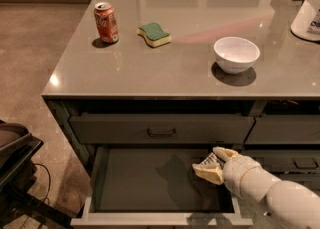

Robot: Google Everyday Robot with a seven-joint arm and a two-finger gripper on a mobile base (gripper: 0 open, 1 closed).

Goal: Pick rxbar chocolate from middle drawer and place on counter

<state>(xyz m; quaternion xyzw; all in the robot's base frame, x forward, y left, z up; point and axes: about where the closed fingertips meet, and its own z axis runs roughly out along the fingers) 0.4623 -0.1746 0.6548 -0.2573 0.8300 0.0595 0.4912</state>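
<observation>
Rxbar chocolate (212,160) shows only as a small dark sliver with pale marks, low and right of centre in the frame, and it lies right between my fingers (207,161). They reach in from the lower right corner and hang over the right part of the middle drawer (140,185), which is pulled out along the bottom of the frame. The two pale tips stand only a little apart, one above the bar and one below. I judge them closed on the rxbar chocolate, though so little of the wrapper shows that I cannot be sure how firm the hold is. The rest of the drawer floor is bare, with only my shadow on it.

I take the step in hand to be the pick itself: the bar gripped, not yet brought out of the drawer. The next move calls for a straight rise, clear of the closed drawer front (161,129) just above, then a swing up to the table (165,75) in the upper half of the frame. The bare stretch in the middle looks best, between the sponge (154,34) and the white bowl (236,54), and away from the soda can (106,22) at upper left. A thin wrapper may slip if I hurry.
</observation>
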